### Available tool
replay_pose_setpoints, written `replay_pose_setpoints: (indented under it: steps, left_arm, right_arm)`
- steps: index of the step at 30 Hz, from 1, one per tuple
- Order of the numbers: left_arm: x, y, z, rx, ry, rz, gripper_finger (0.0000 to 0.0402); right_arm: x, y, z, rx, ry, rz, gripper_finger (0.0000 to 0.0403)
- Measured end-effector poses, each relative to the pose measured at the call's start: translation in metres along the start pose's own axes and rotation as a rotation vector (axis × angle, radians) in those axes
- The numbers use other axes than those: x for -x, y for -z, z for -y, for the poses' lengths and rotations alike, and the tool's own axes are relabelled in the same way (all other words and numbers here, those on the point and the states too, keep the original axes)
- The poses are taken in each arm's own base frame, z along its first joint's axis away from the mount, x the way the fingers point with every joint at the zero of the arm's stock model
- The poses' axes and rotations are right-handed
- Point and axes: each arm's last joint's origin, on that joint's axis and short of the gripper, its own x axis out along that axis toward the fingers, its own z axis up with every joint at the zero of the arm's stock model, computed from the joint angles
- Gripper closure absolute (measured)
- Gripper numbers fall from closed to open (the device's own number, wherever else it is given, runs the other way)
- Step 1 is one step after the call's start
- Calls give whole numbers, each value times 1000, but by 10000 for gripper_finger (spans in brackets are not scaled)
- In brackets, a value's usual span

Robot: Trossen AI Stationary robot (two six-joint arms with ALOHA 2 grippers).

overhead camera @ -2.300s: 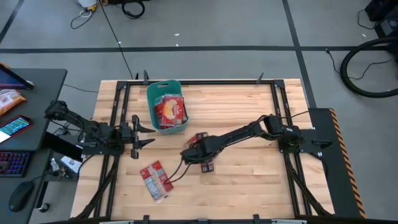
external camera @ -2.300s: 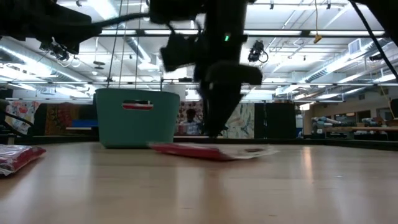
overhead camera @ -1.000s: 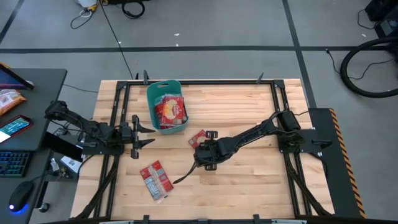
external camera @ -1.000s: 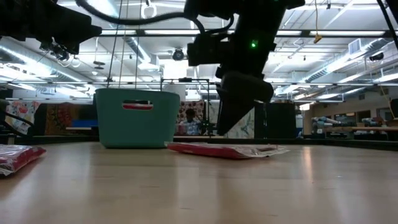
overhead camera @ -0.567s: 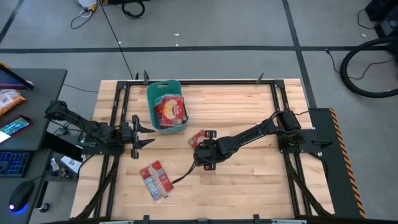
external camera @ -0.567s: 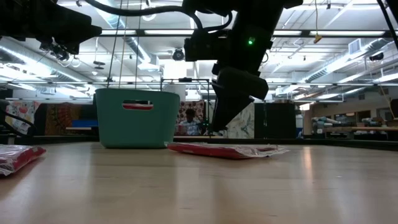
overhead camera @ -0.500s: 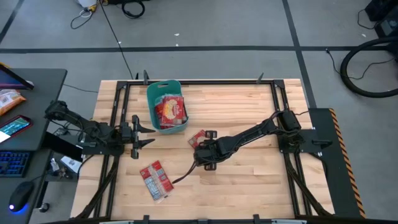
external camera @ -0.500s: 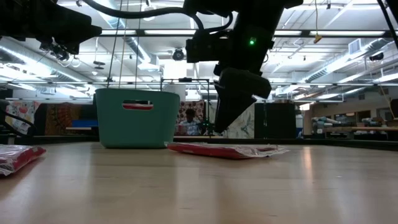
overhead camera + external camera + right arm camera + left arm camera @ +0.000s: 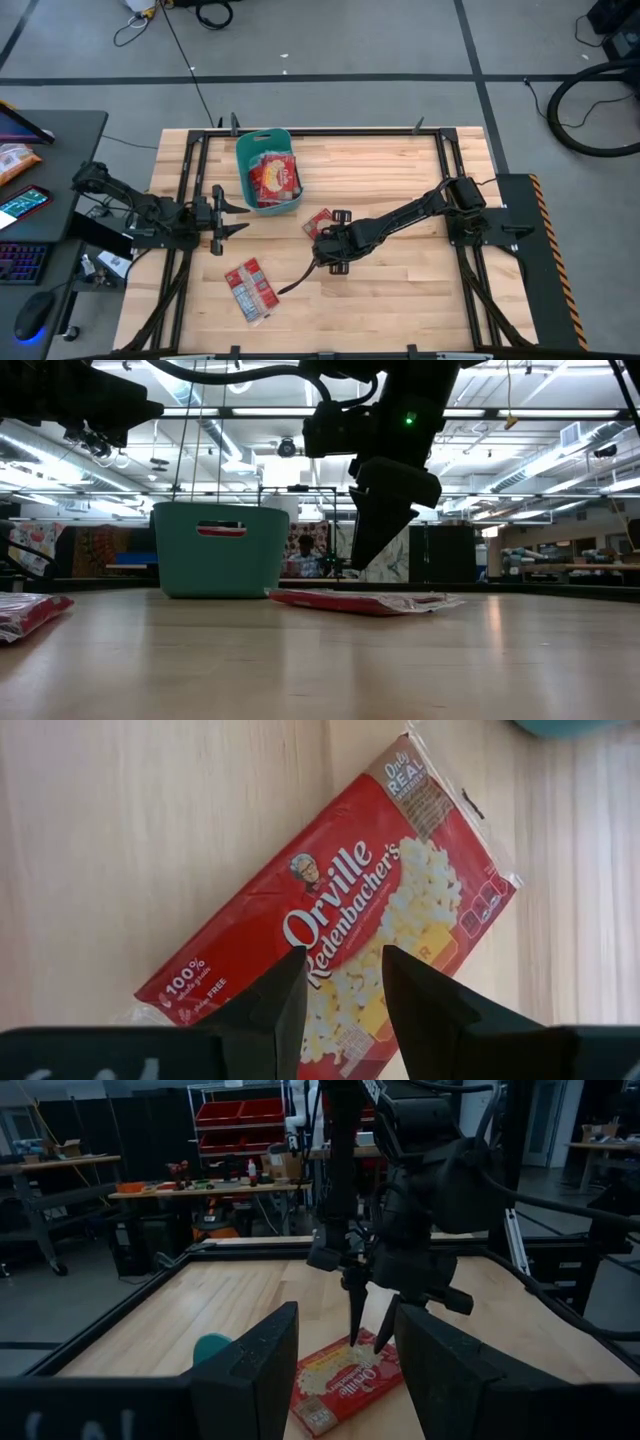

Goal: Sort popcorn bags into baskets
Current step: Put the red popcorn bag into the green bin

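Workshop floor all around, wooden desk point(image 9: 400, 290) in a dark frame. Teal basket point(image 9: 266, 170) near the far-left corner, already loaded with red popcorn bags. One loose popcorn bag point(image 9: 330, 955) flat at mid-desk, just off the basket's near-right corner; another flat bag toward the near-left edge.

Right tool point(image 9: 335, 215) poised directly above the mid-desk bag, fingers point(image 9: 275, 1005) parted narrowly and pointing down at its printed face, nothing gripped. Left tool point(image 9: 228, 211) parked at the left edge beside the basket, fingers spread, empty.

Step in hand, apparently: lining up for pickup of the mid-desk bag. Next move likely calls for a short descent, a pinch on the flat packet, then a carry to the basket.

Against 2.3 s ago: right arm drawn back toward its base, tool clear of the bag's left side; bag nudged slightly rightward. Almost no change over the last second.
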Motion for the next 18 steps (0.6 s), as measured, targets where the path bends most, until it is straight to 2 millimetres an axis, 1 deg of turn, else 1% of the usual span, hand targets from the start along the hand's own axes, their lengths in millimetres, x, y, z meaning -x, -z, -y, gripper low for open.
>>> replay_pose_setpoints:
  steps: [18]
  left_arm:
    - [0,0,0,0,0,0,230]
  right_arm:
    - [0,0,0,1,7,2,266]
